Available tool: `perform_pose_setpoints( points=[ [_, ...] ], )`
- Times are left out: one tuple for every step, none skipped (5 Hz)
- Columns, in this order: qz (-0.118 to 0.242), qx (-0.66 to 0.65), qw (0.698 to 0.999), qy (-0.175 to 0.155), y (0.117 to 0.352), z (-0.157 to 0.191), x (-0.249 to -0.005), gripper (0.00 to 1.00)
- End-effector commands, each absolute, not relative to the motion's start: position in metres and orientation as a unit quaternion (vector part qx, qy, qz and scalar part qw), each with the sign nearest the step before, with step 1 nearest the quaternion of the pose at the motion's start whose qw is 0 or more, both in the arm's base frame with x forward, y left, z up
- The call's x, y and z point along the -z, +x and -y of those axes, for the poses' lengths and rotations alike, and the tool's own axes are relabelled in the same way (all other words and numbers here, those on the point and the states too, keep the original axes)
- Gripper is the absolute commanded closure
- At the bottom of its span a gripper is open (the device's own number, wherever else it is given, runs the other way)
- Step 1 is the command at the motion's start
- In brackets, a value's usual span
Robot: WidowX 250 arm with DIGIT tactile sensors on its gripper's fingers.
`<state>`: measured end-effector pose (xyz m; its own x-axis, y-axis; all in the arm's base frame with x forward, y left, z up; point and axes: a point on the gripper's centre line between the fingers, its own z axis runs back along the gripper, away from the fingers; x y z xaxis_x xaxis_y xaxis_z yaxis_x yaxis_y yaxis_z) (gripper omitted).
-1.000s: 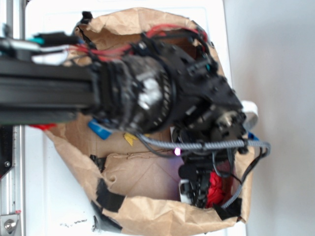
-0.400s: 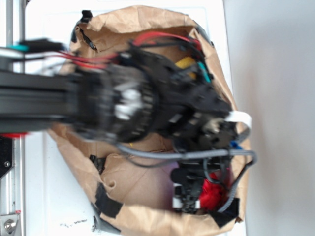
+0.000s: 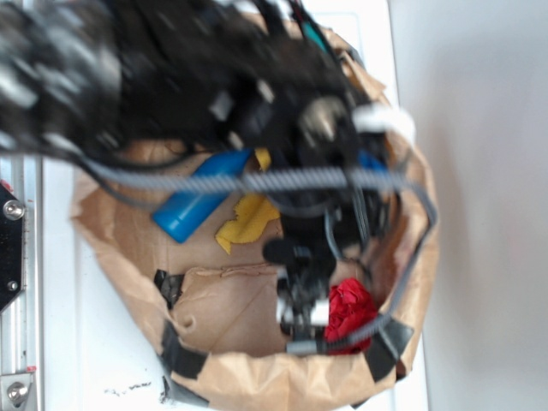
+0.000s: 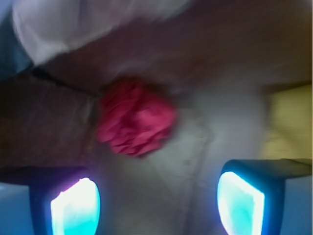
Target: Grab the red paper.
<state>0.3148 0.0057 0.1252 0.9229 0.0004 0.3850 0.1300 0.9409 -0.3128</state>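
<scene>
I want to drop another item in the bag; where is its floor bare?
Bare brown floor lies left of the red paper, below the yellow cloth and blue bottle. The right side is crowded: the gripper stands beside the paper near the bag wall.

A bright red crumpled wad of paper lies in a brown paper bag patched with black tape, alongside a blue cylindrical bottle and a yellow crumpled cloth.

Your gripper hangs with jaws spread wide, fingers at 7 and 5 o'clock in the wrist view; the blurred arm reaches toward 5 o'clock.
</scene>
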Motion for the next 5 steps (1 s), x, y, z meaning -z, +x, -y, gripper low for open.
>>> perform_pose_setpoints(
  points=[
    [0.229,0.044,0.958,-0.169,0.312,-0.011,-0.126,0.00],
    [0.229,0.044,0.958,-0.169,0.312,-0.011,-0.126,0.00],
    [0.229,0.044,0.958,-0.169,0.312,-0.011,-0.126,0.00],
    [0.229,0.044,0.958,-0.169,0.312,-0.011,-0.126,0.00],
    [0.277,0.116,0.941,-0.156,0.308,0.008,-0.117,0.00]
  ],
)
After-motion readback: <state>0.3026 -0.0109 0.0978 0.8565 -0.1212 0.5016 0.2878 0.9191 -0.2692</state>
